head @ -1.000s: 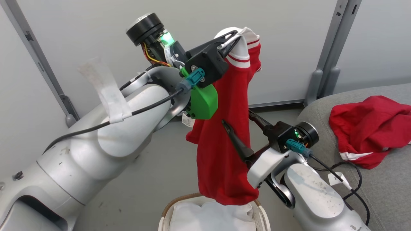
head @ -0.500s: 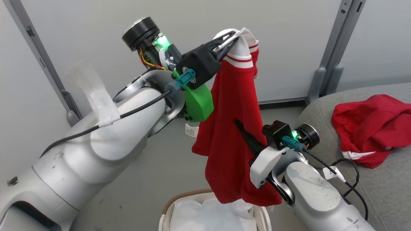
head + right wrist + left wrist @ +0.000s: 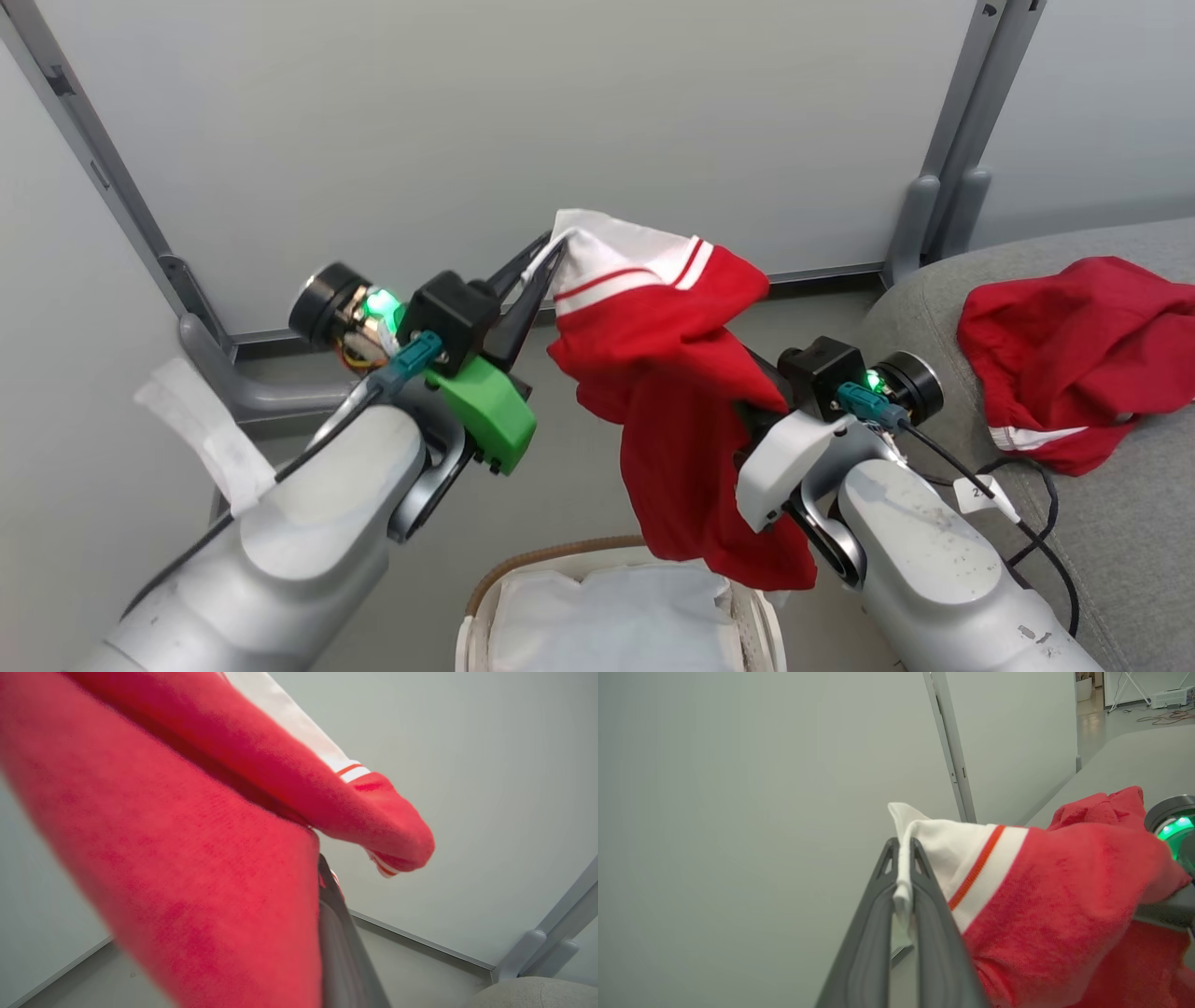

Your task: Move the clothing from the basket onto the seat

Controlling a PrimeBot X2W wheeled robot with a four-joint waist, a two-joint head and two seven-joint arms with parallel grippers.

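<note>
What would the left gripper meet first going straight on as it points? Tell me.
Beyond the white band of the red garment pinched in the left gripper, the line looks free up to the grey wall panel, left of its metal post; depth is unclear.

The garment (image 3: 677, 392) is soft matt knit cloth; the seat (image 3: 1120, 560) coarse woven fabric; the basket (image 3: 551, 553) plastic, woven-rimmed.

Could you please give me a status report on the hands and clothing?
Left hand shut on white hem of held garment. Right hand shut on its middle. Garment above basket; second garment on seat. Nothing blocking.
</note>
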